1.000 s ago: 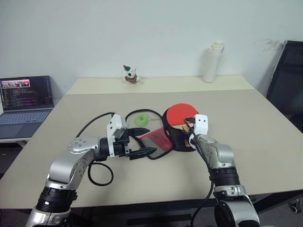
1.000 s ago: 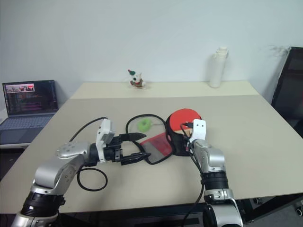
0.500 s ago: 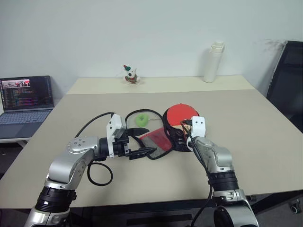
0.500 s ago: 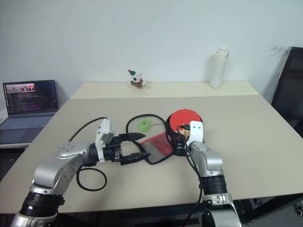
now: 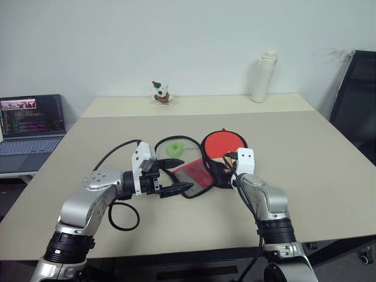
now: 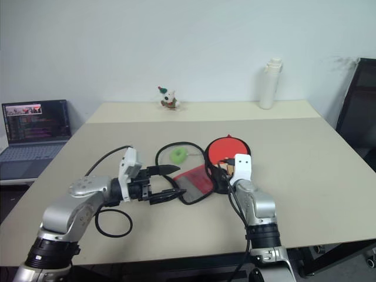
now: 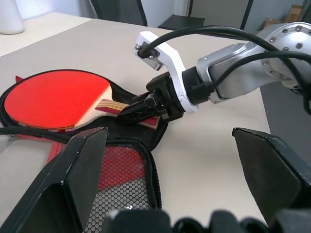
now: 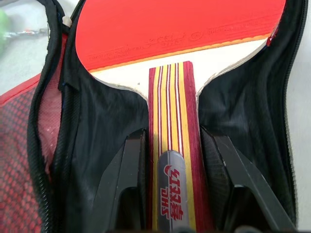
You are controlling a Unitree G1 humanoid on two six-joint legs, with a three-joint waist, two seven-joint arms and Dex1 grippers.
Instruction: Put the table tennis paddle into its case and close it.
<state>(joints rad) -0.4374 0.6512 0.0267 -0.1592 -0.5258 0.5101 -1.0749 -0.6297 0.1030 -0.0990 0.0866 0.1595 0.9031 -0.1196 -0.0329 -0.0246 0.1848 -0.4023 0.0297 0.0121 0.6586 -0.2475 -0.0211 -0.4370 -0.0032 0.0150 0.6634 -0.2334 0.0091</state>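
The table tennis paddle (image 5: pixel 222 143) lies red face up inside the open case (image 5: pixel 191 170), on the case's black lining (image 8: pixel 112 126). The case's red mesh flap is folded out to the left. My right gripper (image 8: pixel 173 138) comes in from the near side, and both black fingers press the sides of the striped handle (image 8: pixel 170 97). My left gripper (image 6: pixel 174 180) hovers wide open just left of the mesh flap, pointing right and holding nothing.
A green ball (image 5: pixel 175 148) on a black cord loop lies just left of the paddle. At the table's far edge stand a white bottle (image 5: pixel 262 77) and a small figurine (image 5: pixel 161 93). A laptop (image 5: pixel 32 126) sits off to the left, a black chair (image 5: pixel 355 106) to the right.
My right gripper's fingers have closed in onto the paddle handle, and the hand has drawn slightly back toward me. The left arm has not moved.
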